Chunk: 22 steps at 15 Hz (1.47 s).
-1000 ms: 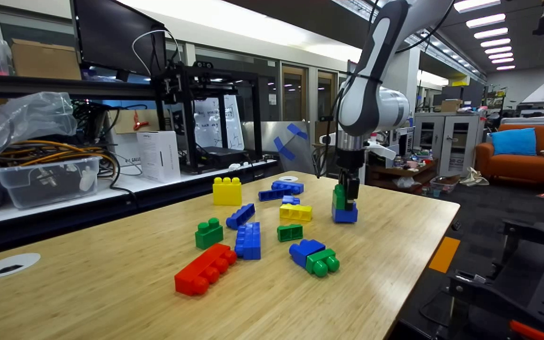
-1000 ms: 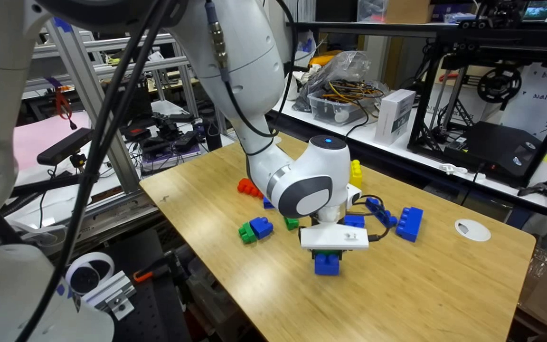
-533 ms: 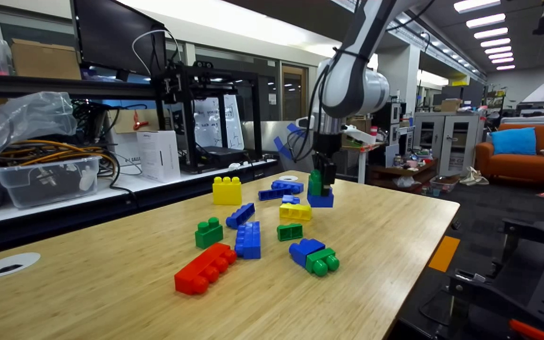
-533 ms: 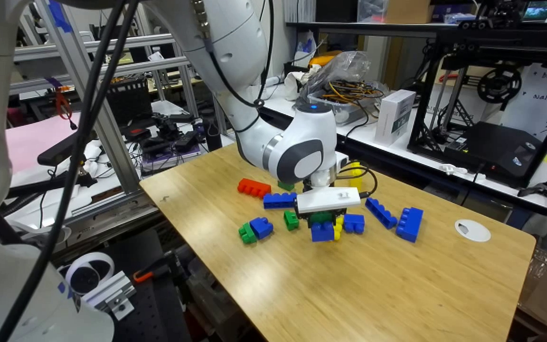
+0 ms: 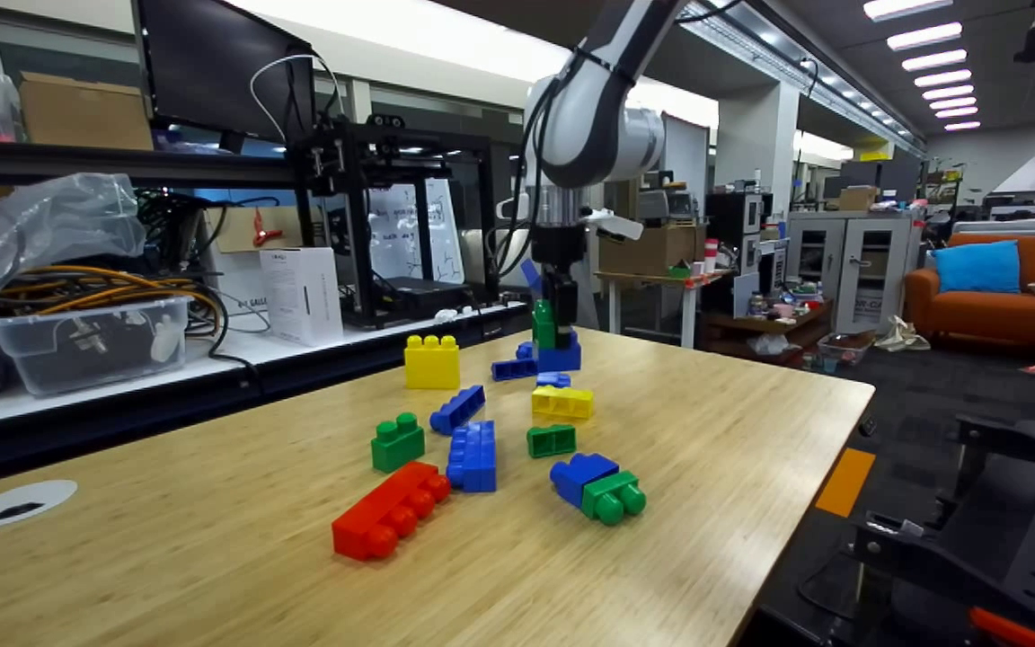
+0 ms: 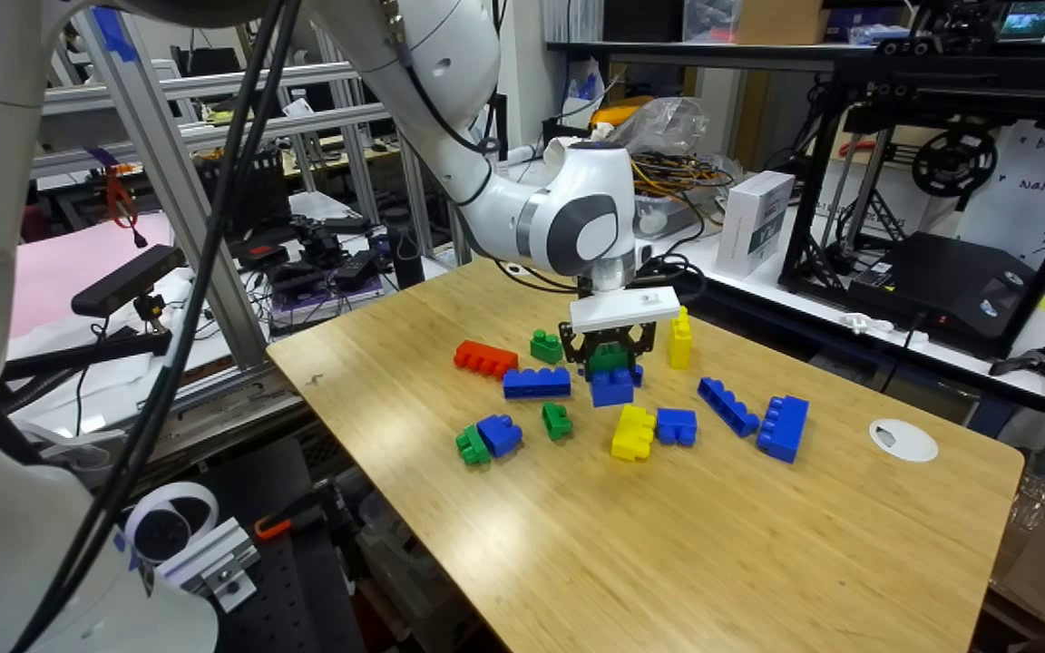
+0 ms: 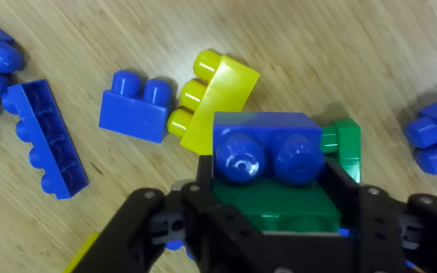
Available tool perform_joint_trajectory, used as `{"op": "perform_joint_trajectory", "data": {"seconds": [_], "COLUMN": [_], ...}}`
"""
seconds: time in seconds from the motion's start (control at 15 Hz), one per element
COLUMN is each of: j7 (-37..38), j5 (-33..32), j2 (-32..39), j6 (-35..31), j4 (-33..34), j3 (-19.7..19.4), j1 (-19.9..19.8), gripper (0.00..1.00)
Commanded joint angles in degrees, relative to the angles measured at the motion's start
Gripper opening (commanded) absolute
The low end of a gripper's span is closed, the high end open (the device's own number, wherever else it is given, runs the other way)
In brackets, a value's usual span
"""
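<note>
My gripper (image 7: 268, 168) is shut on a green block (image 7: 279, 204), with one finger (image 7: 204, 167) along each side. Joined to that block is a blue two-stud block (image 7: 268, 125), studs facing the wrist camera. In both exterior views the joined pair, the blue part (image 6: 611, 388) lowest, hangs from the gripper (image 6: 610, 356), apparently above the table. Past it in the wrist view lie a yellow three-stud block (image 7: 222, 98), a loose blue two-stud block (image 7: 135, 115) and a small green block (image 7: 349, 148). The held pair partly covers the yellow and green ones.
Across the wooden table (image 5: 706, 503) lie a red block (image 5: 387, 514), another green block (image 5: 397, 443), an upright yellow block (image 5: 432, 364) and several blue blocks. A blue block and a green block (image 5: 614, 497) touch nearer the table's edge. A bench with a 3D printer (image 6: 940, 281) runs alongside.
The gripper has carried the joined pair across the table, leftward in one exterior picture and up and away in the other. Its grip looks the same, and the loose blocks stayed put.
</note>
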<state>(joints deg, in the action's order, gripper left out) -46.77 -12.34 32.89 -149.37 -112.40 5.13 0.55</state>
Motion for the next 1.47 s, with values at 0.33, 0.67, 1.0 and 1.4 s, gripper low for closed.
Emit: {"op": "perform_joint_trajectory", "data": {"seconds": [0.33,0.67,1.0,1.4], "j7": [0.2,-0.3,-0.9,-1.2], "j5": [-0.2,1.0,1.9,2.9], "j2": [11.2,16.6,19.6,21.3], "j6": [11.6,14.8,17.3,16.2], "j4": [17.7,25.3,29.9,29.5], "j3": [1.1,2.8,4.4,4.7], "j1": [1.6,1.4,1.2,0.3], "gripper": [0.45,0.45,0.45,0.45]}}
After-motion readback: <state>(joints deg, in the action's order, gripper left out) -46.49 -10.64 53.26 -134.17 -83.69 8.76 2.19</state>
